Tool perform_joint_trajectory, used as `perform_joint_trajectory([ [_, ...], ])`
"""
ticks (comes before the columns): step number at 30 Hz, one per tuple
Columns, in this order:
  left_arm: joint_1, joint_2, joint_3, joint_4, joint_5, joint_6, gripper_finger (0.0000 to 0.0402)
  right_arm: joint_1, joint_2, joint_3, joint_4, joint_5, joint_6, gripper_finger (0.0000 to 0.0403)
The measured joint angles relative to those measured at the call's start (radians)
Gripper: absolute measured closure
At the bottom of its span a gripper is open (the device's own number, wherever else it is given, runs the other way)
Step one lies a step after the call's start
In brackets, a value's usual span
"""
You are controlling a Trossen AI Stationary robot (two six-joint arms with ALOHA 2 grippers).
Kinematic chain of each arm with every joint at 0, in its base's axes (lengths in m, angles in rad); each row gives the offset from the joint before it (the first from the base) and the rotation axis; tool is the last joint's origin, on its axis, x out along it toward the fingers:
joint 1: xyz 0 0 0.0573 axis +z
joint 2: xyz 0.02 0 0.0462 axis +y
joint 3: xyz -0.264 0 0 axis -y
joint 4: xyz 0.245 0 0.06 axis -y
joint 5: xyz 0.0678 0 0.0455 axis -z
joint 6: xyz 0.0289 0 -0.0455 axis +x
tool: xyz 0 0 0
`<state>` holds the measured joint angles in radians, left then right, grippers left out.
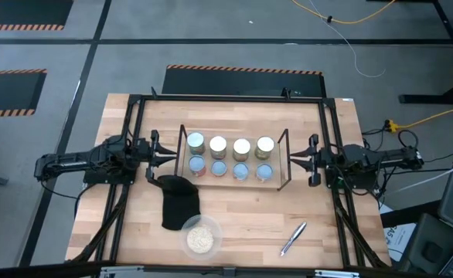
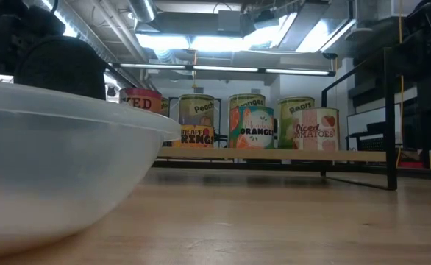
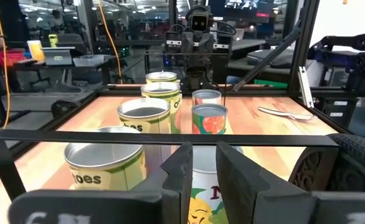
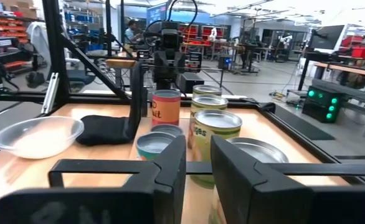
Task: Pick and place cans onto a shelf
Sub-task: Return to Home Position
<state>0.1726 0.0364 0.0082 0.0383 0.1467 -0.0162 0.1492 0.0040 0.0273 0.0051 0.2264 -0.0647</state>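
At the table's front edge sit a clear bowl [image 1: 200,239] and a pen [image 1: 293,239]. Behind, the shelf [image 1: 230,181] holds eight cans [image 1: 218,147], two rows of four. Left gripper [image 1: 165,157] and right gripper [image 1: 296,160] flank it, fingers slightly apart, empty.

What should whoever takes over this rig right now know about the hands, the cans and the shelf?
Left hand: open, empty, just off the left end of the shelf.
Right hand: open, empty, just off its right end.
Cans: all eight stand on the shelf, in two rows of four.
Done: placing looks complete.
Left: no can remains on the table; probably only parking the arms at home.
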Motion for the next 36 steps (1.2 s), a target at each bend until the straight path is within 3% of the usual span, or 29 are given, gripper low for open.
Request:
perform_joint_trajectory([
  [36,0.0,0.0,0.0,-0.001,-0.008,-0.008,0.0337,-0.031,0.084,0.004,0.012,0.006,-0.017,0.0324],
])
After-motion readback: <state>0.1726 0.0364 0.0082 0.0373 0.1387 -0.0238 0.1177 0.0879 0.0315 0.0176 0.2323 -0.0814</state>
